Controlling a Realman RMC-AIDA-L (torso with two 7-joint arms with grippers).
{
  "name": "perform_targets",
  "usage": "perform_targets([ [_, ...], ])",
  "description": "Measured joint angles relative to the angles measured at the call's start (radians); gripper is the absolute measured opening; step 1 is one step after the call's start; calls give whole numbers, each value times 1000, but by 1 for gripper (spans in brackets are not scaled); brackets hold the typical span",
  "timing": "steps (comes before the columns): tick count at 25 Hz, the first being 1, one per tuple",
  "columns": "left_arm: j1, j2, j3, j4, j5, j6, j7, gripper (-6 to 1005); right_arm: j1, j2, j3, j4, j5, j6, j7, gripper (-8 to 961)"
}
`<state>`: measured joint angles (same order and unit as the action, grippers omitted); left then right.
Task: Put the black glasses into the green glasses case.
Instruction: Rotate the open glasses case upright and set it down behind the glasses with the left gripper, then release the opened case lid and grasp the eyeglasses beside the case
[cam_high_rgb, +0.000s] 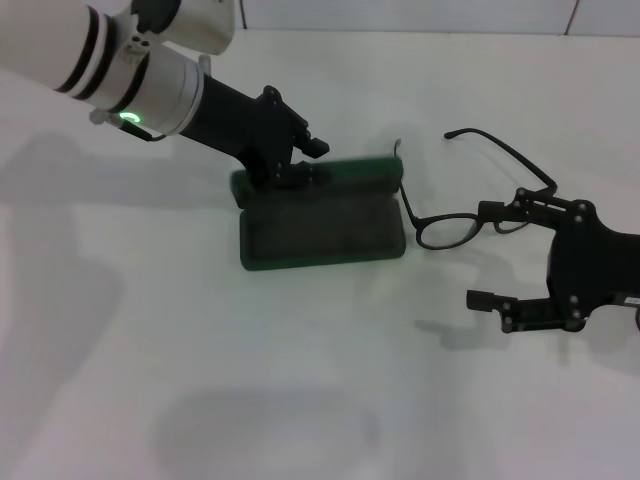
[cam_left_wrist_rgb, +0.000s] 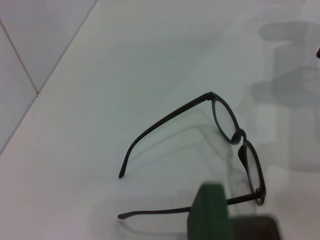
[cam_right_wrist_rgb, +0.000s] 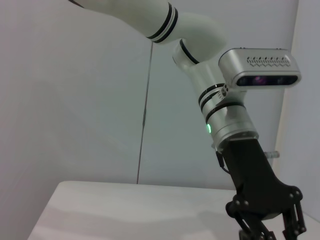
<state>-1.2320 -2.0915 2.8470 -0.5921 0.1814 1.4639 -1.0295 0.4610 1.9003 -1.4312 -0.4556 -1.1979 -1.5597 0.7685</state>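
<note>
No writing is legible; the left tool (cam_high_rgb: 300, 160) clamps the open green glasses case (cam_high_rgb: 320, 228), while the right tool (cam_high_rgb: 492, 255), jaws apart, hovers near the black glasses (cam_high_rgb: 455, 226).

Head view: high, facing forward and down over the white table (cam_high_rgb: 300, 400); takes in both arms, the green glasses case (cam_high_rgb: 320, 228) and the black glasses (cam_high_rgb: 470, 200).

Left wrist view: low and close, facing across the table; shares the glasses (cam_left_wrist_rgb: 235, 135) and a case corner (cam_left_wrist_rgb: 210, 212).

Right wrist view: low, tilted upward at the left arm (cam_right_wrist_rgb: 225, 120) and wall.
</note>
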Motion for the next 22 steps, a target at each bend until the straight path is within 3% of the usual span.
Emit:
perform_targets([
  [5, -4, 1, 0, -8, 7, 7, -4, 213, 1, 7, 0, 0, 0, 17, -1, 883],
  [9, -4, 3, 0, -22, -2, 43, -14, 279, 2, 10, 2, 0, 2, 28, -1, 881],
  [13, 6, 1, -2, -80, -72, 86, -79, 311, 9, 44, 91, 0, 7, 51, -9, 879],
  [16, 58, 0, -2, -83, -231, 113, -57, 309, 17, 74, 152, -40, -4, 91, -16, 877],
  [19, 165, 3, -2, -40, -494, 163, 3, 307, 21, 78, 148, -192, -122, 207, 78, 876],
  [22, 290, 7, -2, 39, -738, 204, 23, 309, 42, 72, 149, -365, -386, 292, 295, 874],
])
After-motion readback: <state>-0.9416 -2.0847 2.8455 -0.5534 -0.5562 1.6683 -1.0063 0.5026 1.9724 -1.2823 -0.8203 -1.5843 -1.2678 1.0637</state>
